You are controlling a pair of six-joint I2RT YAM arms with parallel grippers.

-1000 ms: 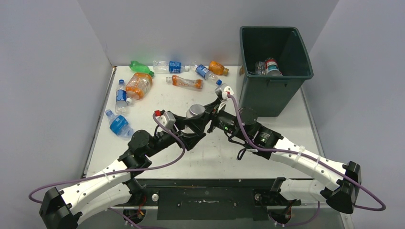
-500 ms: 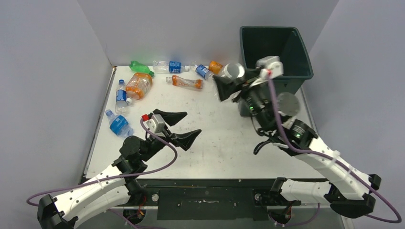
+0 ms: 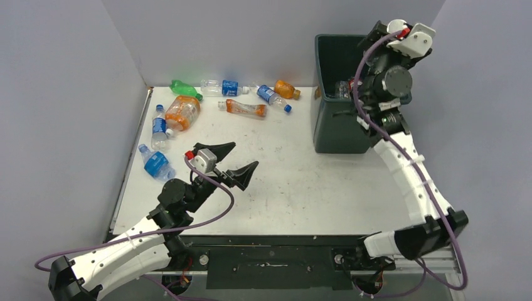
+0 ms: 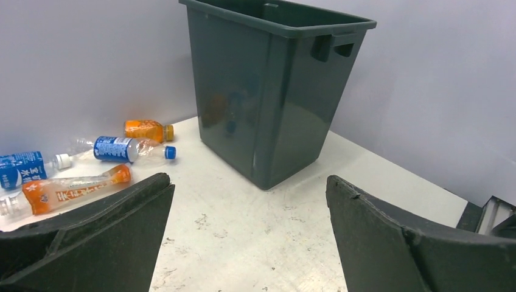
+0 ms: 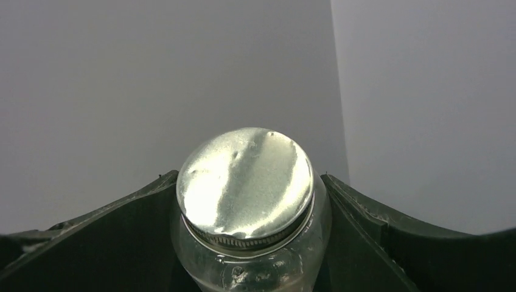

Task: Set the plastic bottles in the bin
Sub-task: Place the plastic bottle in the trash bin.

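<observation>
one bottle (image 5: 246, 201) high over bin (image 3: 335, 128) rim

Robot lab enclosure: bare grey walls (image 3: 251, 37), white table (image 3: 301, 188).

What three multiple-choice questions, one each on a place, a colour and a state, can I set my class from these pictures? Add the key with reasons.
1. Where does the bin stand on the table?
A. At its far right
B. At its near left corner
C. Between the arm bases

2. What colour is the bottle nearest the far left corner?
A. Red
B. Green
C. Black

3. The right gripper is
A. open and empty
B. resting on the table
C. shut on a clear bottle

Key: 1 A, the top view shows it at the far right. 2 B, the green bottle lies there. 3 C, the right wrist view shows its fingers against the bottle's sides.
</observation>
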